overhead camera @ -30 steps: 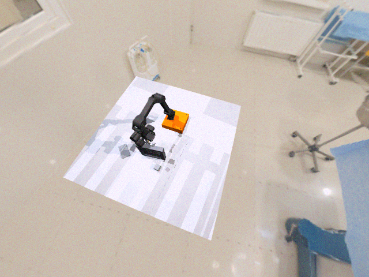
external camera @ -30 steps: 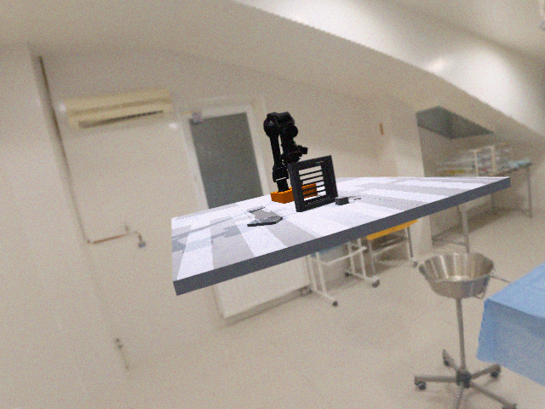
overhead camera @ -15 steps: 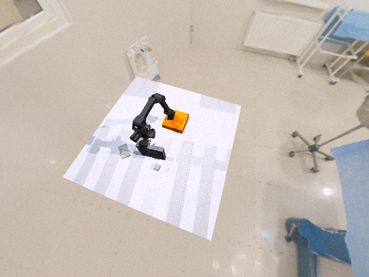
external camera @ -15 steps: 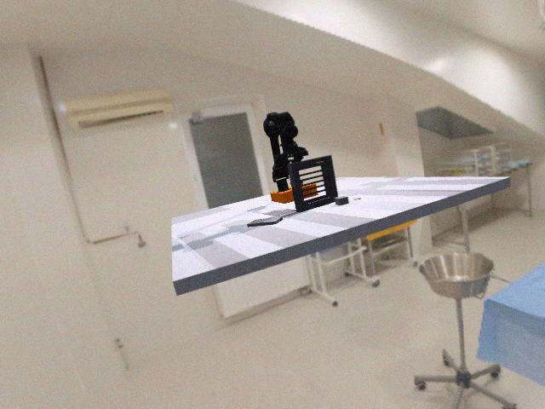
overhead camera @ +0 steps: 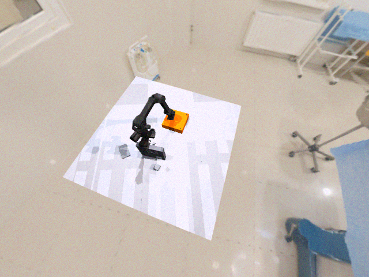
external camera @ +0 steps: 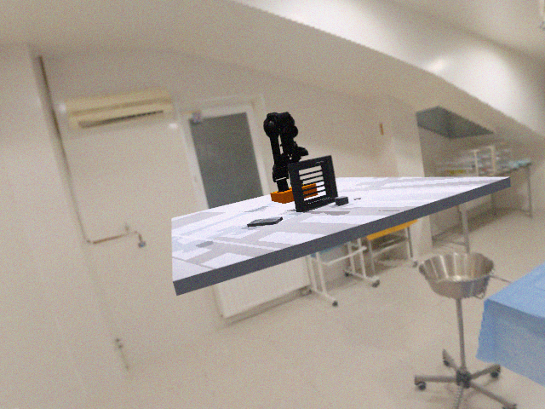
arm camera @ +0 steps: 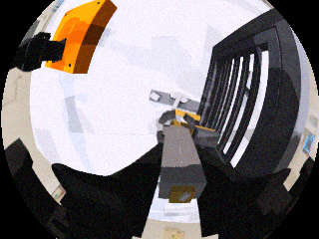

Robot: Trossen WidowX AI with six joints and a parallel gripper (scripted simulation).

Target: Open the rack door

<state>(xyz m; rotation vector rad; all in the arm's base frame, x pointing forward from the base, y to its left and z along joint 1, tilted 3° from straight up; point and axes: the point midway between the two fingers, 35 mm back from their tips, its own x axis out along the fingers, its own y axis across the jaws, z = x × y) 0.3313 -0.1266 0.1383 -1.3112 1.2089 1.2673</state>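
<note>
Between the fingertips of the gripper (arm camera: 178, 174) sits the grey upright handle (arm camera: 181, 154), clamped, with the slatted rack door (arm camera: 284, 100) (external camera: 295, 189) just beside it. The black arm (overhead camera: 149, 107) (external camera: 276, 147) rises from an orange block (overhead camera: 182, 122) (external camera: 281, 196) (arm camera: 95, 40), arches over and bends down to the door. Everything stands on a white, grey-patched table (overhead camera: 205, 179) (external camera: 387, 200); beyond, a steel basin (external camera: 457, 281) stands on a wheeled stand.
</note>
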